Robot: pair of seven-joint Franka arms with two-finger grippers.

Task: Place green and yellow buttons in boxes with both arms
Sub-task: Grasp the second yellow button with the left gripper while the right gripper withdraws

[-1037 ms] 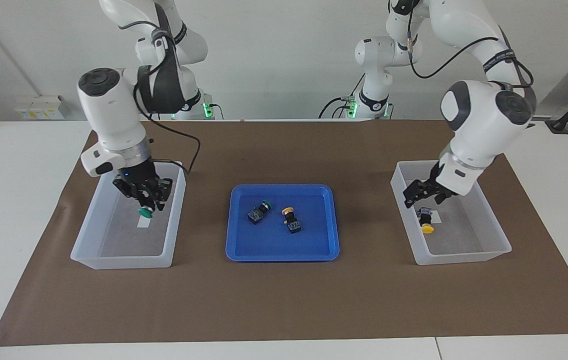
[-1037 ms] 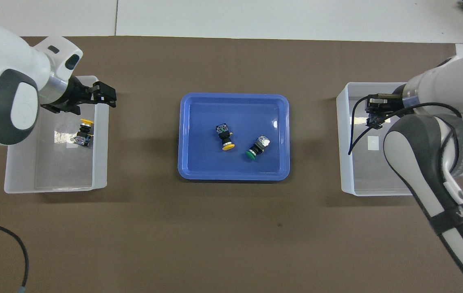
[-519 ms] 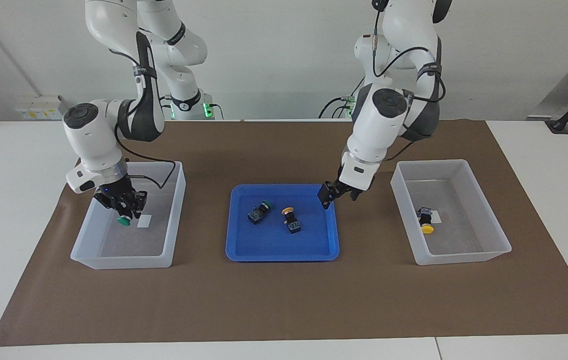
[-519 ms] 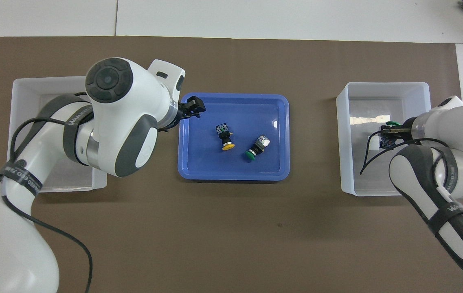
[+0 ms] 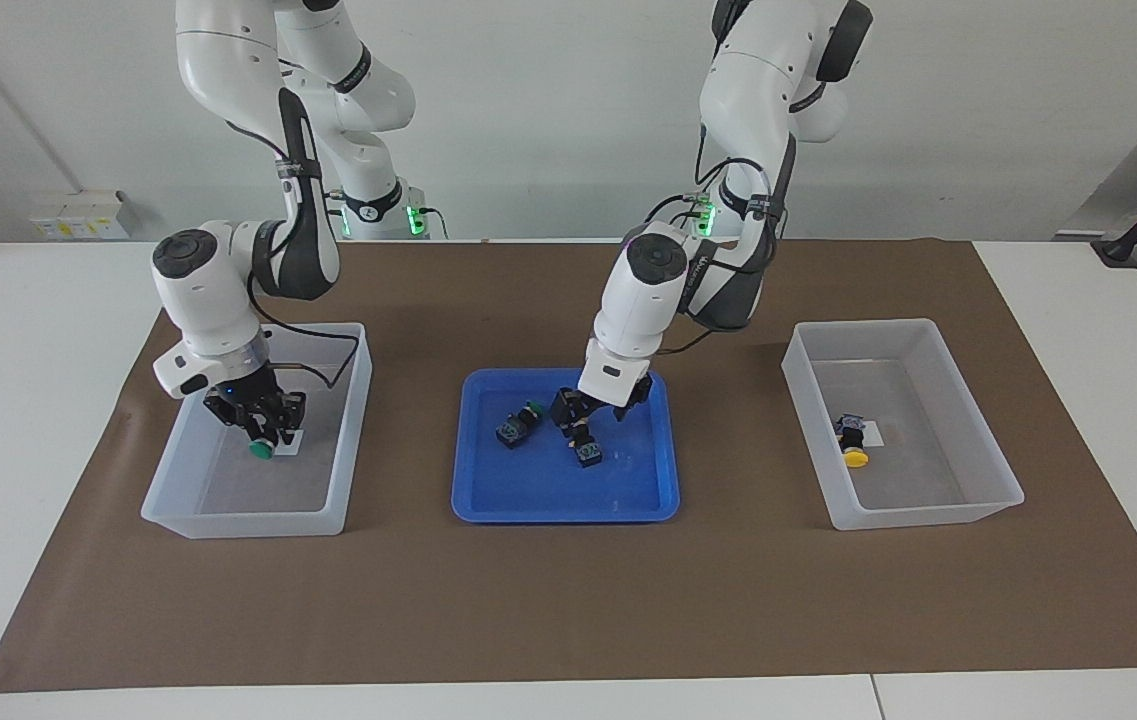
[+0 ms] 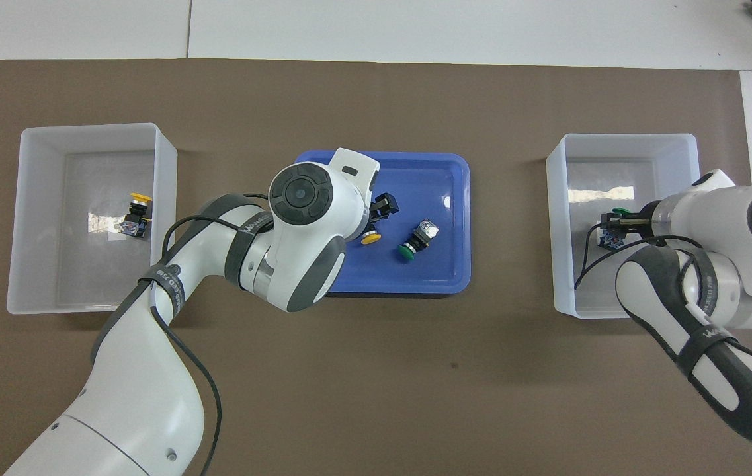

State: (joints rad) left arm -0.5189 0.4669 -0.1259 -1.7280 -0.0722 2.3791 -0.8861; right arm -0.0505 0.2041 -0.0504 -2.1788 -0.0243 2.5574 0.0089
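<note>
Facing view. The right gripper (image 5: 264, 437) is lowered inside the box at the right arm's end of the table (image 5: 188, 490) and is releasing a green button (image 5: 261, 449), cap downward, just beside the white label (image 5: 288, 443). The left gripper (image 5: 573, 415) is coming down over the blue tray (image 5: 528, 500), its fingers apart above the cap end of a yellow button (image 5: 585, 447). A second green button (image 5: 518, 422) lies free in the tray beside it, toward the right arm's end. The box at the left arm's end of the table (image 5: 968, 500) holds another yellow button (image 5: 853, 440).

Overhead view. The left arm's wrist covers most of the tray's yellow button (image 6: 370, 238); the left gripper (image 6: 381, 206) shows above it. The free green button (image 6: 415, 240) lies near the tray's middle (image 6: 442, 178). The right gripper (image 6: 614, 225) is releasing its green button (image 6: 619, 213) at the box's floor (image 6: 587, 291). The boxed yellow button (image 6: 135, 215) lies on its side.
</note>
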